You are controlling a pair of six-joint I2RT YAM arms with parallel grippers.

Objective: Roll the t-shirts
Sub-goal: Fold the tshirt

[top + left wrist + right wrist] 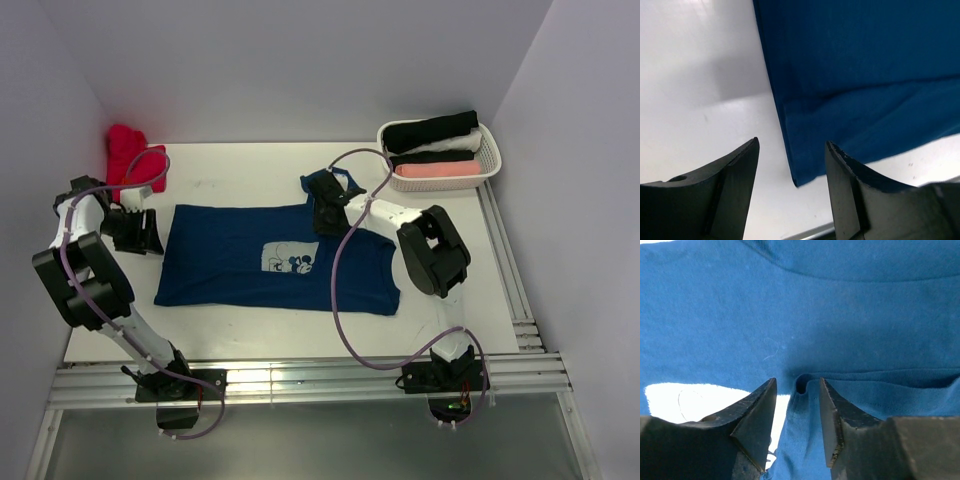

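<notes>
A navy blue t-shirt point(230, 262) with a small pale cartoon print point(292, 258) lies spread flat on the white table point(250, 175). My left gripper point(143, 232) is open at the shirt's left edge. In the left wrist view the gripper point(792, 142) has the shirt's corner point(802, 175) just ahead between its jaws, untouched. My right gripper point(325, 212) is low over the shirt's body by the cartoon print. In the right wrist view the gripper point(798, 381) is open, with a raised fold of the shirt point(805, 405) between its fingers.
A red t-shirt point(131, 155) lies crumpled at the back left corner. A white basket point(485, 170) at the back right holds rolled black, white and pink shirts. Metal rails point(300, 378) run along the table's near edge and right side.
</notes>
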